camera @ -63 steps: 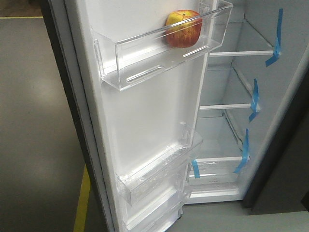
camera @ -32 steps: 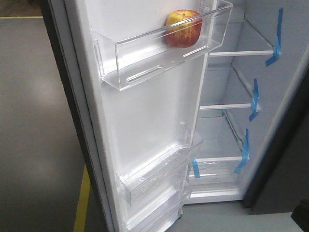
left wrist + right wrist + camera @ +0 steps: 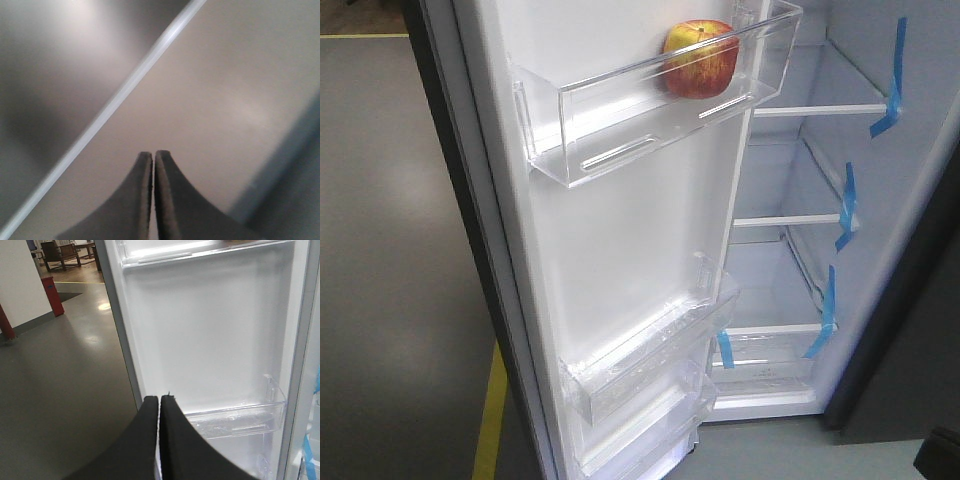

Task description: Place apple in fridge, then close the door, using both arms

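Nearest, the black right end effector [image 3: 159, 398] is pressed closed and empty, facing the white inside of the tall narrow grey door [image 3: 210, 340]. The black left end effector [image 3: 153, 154], likewise closed on nothing, faces a plain grey panel [image 3: 225, 90], probably placed to push. At 12 o'clock the glossy red-yellow apple [image 3: 700, 58] sits in the clear plastic door bin [image 3: 620, 120], so only closing remains. The dark grey, white-lined fridge [image 3: 790, 260] lies farther off at 3 o'clock

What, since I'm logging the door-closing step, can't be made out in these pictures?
- Front view: a dark shape is cut off by the bottom-right corner and can't be identified.
- Left wrist view: beyond the shut left gripper there is only a blurred grey surface with a pale stripe; which surface it is stays unclear.
- Right wrist view: the shut right gripper hides part of the door; its top bin is cut off above.
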### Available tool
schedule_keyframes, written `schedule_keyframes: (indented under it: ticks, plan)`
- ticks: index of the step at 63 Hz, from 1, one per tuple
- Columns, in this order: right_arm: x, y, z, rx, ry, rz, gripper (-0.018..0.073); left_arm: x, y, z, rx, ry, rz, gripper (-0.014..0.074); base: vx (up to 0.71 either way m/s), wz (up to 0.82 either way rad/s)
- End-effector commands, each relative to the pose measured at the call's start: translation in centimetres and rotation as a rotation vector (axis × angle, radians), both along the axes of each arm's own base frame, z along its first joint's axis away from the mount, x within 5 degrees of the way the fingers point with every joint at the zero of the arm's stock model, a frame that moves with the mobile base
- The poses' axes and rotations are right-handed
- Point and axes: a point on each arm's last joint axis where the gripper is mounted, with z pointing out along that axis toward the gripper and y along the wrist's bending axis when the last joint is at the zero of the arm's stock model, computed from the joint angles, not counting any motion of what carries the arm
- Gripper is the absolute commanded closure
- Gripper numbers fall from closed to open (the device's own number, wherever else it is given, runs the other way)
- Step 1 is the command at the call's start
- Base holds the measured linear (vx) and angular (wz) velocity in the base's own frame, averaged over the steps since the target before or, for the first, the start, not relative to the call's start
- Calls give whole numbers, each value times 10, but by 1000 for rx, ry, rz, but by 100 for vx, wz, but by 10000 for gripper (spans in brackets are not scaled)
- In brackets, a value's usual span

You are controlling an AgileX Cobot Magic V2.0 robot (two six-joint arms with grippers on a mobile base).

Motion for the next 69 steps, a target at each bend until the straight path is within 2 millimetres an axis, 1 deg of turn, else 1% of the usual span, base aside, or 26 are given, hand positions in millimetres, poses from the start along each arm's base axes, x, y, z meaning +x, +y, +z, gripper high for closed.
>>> schedule_keyframes:
  ticks: [1, 8, 19, 23, 28, 30, 36, 42, 48, 51, 56, 63, 69]
  plan:
    - [2, -1, 11, 48, -37, -21, 559, -22, -15, 33, -51, -99, -77, 573, 0, 0]
    - [2, 0, 11, 53, -36, -18, 557, -23, -30, 31, -37, -94, -113, 568, 0, 0]
    - [1, 0, 11, 56, -37, -14, 550, -27, -41, 30, -26, -102, -163, 547, 0, 0]
    - [1, 0, 11, 57, -36, -14, 547, -31, -47, 31, -27, -115, -205, 531, 0, 0]
    - [1, 0, 11, 58, -36, -13, 545, -37, -59, 31, -29, -132, -274, 510, 0, 0]
    - [1, 0, 11, 58, -36, -13, 545, -40, -65, 31, -30, -140, -308, 503, 0, 0]
    - [1, 0, 12, 58, -37, -14, 542, -53, -92, 32, -32, -160, -432, 482, 0, 0]
    - [1, 0, 12, 55, -39, -14, 540, -71, -128, 30, -14, -171, -564, 470, 0, 0]
    - [1, 0, 12, 55, -39, -14, 538, -82, -149, 27, 27, -171, -627, 467, 0, 0]
    - [1, 0, 12, 55, -39, -14, 538, -84, -152, 26, 51, -170, -632, 467, 0, 0]
    - [1, 0, 12, 55, -39, -14, 535, -82, -150, 23, 91, -165, -614, 467, 0, 0]
    - [2, -1, 12, 40, -61, -19, 515, -71, -138, 19, 138, -148, -537, 467, 0, 0]
    - [4, -3, 15, 23, -107, -43, 454, -63, -128, 18, 154, -136, -478, 467, 0, 0]
